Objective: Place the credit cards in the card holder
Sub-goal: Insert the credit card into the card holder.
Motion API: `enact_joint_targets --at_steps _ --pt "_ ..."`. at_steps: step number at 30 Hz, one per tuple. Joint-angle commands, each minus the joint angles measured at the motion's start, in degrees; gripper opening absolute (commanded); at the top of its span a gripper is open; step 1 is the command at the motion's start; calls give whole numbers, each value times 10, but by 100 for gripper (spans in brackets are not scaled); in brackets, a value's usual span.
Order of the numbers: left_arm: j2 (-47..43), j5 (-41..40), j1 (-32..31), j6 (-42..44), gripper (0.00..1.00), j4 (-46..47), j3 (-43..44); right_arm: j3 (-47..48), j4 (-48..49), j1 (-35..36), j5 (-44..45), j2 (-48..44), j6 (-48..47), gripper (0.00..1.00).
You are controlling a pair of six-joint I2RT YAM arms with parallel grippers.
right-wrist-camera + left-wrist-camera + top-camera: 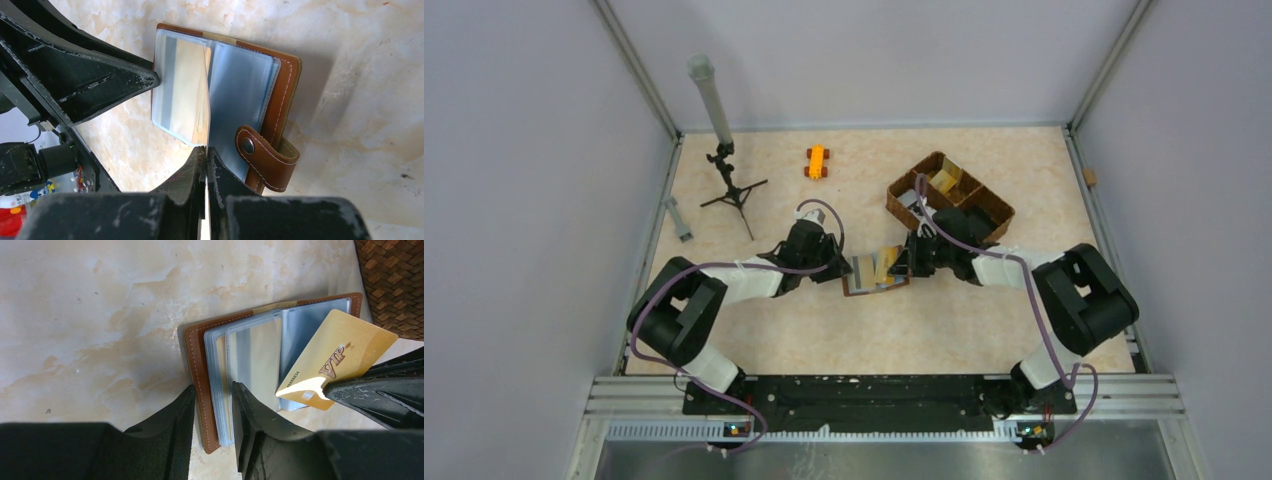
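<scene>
The brown leather card holder [864, 285] lies open on the table between both arms, its clear sleeves facing up. My left gripper [212, 405] is part open at its left edge, straddling the leather cover [195, 365] and several sleeves. My right gripper [206, 152] is shut on a gold card [335, 355] marked VIP and holds it tilted over the right-hand sleeves, its lower corner at the sleeve stack. In the right wrist view the card shows edge-on, beside the snap tab [265, 155]. In the top view the left gripper [839, 268] and right gripper [906, 262] flank the holder.
A brown woven compartmented basket [989, 205] stands just behind the right gripper, with more cards [944, 180] in it; its corner shows in the left wrist view [395, 285]. A small black tripod [734, 190] and an orange toy [817, 161] stand at the back left.
</scene>
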Motion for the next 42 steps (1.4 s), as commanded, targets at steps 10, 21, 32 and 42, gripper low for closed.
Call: enact_joint_targets --at_steps 10,21,32,42 --pt "31 -16 3 17 37 -52 -15 23 -19 23 -4 70 5 0" --pt "30 -11 3 13 35 -44 -25 33 -25 31 -16 96 35 0" --pt "22 -25 2 11 34 -46 -30 -15 -39 31 27 63 96 0" --pt "18 -26 2 11 33 -42 -36 -27 -62 35 46 69 130 0"
